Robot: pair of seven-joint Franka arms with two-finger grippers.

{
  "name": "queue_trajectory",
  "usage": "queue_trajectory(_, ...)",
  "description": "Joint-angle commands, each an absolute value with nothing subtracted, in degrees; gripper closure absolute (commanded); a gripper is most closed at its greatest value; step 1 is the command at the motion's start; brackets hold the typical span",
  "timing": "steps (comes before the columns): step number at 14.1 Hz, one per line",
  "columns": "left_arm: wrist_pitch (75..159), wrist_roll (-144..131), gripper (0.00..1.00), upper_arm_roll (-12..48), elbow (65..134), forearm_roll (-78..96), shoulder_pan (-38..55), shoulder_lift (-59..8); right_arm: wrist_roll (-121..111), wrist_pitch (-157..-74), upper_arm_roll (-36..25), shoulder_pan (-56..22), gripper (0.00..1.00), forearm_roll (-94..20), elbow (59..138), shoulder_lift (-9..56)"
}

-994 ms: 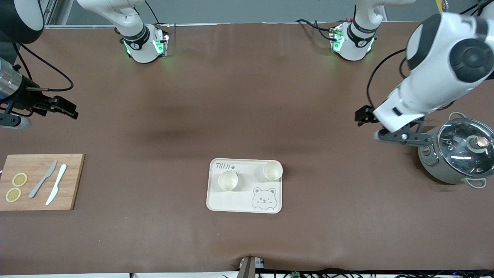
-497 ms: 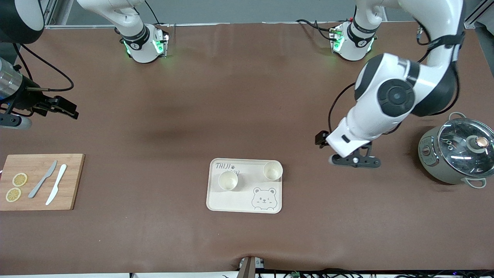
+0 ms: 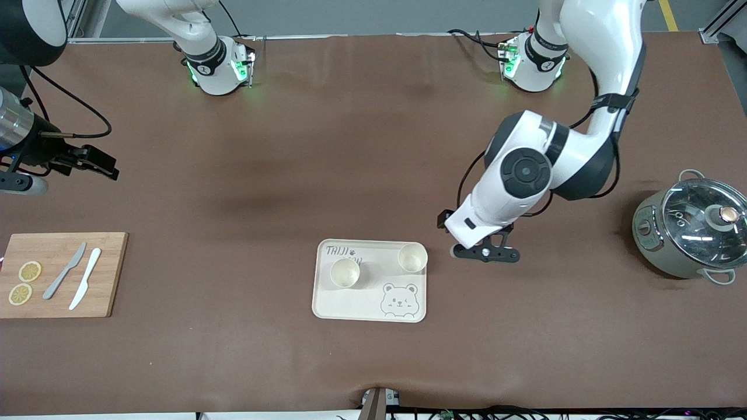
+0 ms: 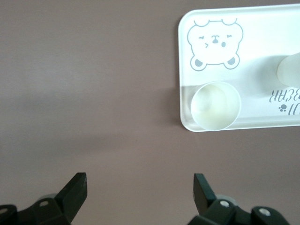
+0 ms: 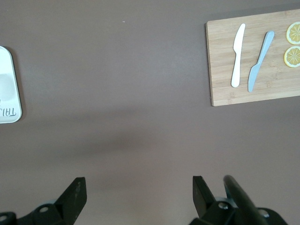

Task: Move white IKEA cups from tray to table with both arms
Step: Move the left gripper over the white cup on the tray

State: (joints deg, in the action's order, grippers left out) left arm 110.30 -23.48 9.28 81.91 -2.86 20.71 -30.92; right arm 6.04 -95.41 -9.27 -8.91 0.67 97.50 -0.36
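Left gripper (image 3: 484, 254), jaws wide and empty, hangs over bare table (image 3: 373, 146) just beside the tray (image 3: 327, 306), nearest its corner cup (image 3: 412, 258); the right gripper (image 3: 87, 160), also wide, waits well apart.

On the brown table (image 3: 292, 146): 2 white cups (image 3: 345, 273) (image 3: 412, 258), both on 1 cream tray (image 3: 327, 306) at lower centre of the front view. 1 wooden cutting board (image 3: 111, 274) at lower left carries 2 knives (image 3: 65, 270) (image 3: 85, 278) and 2 lemon slices (image 3: 30, 271) (image 3: 20, 294). 1 lidded pot (image 3: 688, 233) sits at the right edge. 2 robot arms (image 3: 525, 175) (image 3: 23, 134).
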Motion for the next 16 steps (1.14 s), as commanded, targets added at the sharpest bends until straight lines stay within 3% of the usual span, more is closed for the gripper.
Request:
queue_trajectory(1, 110.5, -26.5, 0.00, 8.8, 77.7, -5.5, 22.4, -35.0, 5.6, -96.2, -8.8, -8.6, 0.00, 1.8, 99.2, -2.0)
queue_trajectory(11, 121.1, -28.9, 0.00, 7.7, 76.9, -6.9, 26.2, -41.4, 5.6, -96.2, -8.7, -8.7, 0.00, 1.8, 99.3, -2.0)
queue_trajectory(16, 121.5, -28.9, 0.00, 7.6, 73.9, -6.9, 26.5, -45.7, 5.7, -96.1, -8.6, -8.7, 0.00, 1.8, 99.3, -2.0)
